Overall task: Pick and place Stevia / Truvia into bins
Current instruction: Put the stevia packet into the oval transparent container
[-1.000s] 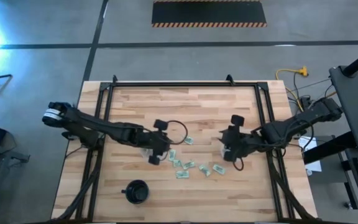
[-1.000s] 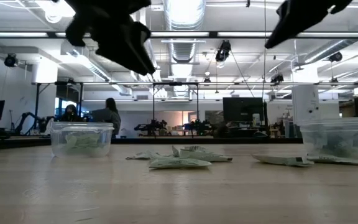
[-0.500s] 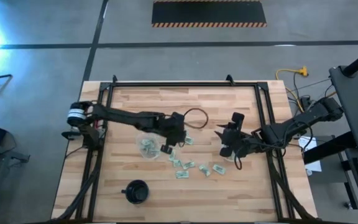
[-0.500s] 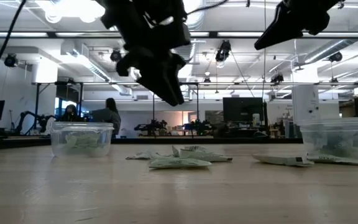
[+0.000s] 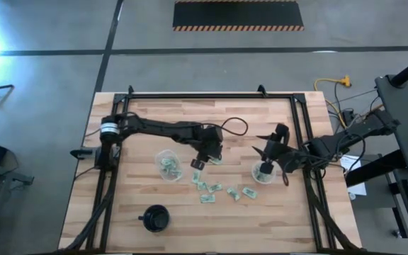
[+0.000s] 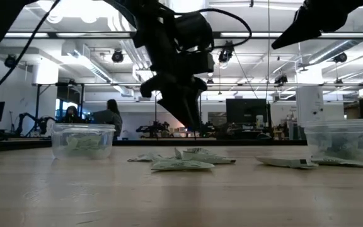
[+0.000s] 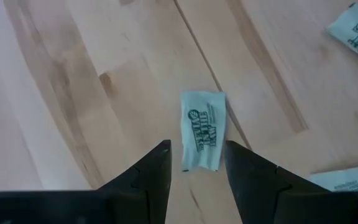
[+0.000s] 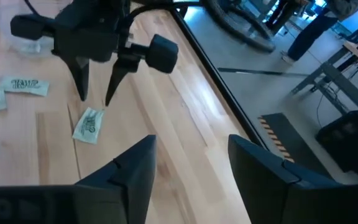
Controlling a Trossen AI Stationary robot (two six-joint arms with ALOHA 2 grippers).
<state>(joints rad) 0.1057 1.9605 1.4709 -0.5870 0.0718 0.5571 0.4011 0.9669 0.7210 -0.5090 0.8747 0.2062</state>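
While the left end effector (image 5: 198,163) is poised low above the bench (image 5: 154,117) with its fingers (image 7: 151,171) spread apart and empty, a single Stevia packet (image 7: 202,129) is seen flat on the wood just ahead of the tips. More packets (image 5: 217,188) are scattered between the two clear bins, with some already inside the left bin (image 5: 167,165). Above the right bin (image 5: 263,172), the right end effector (image 5: 266,151) is held with its fingers wide and nothing gripped.
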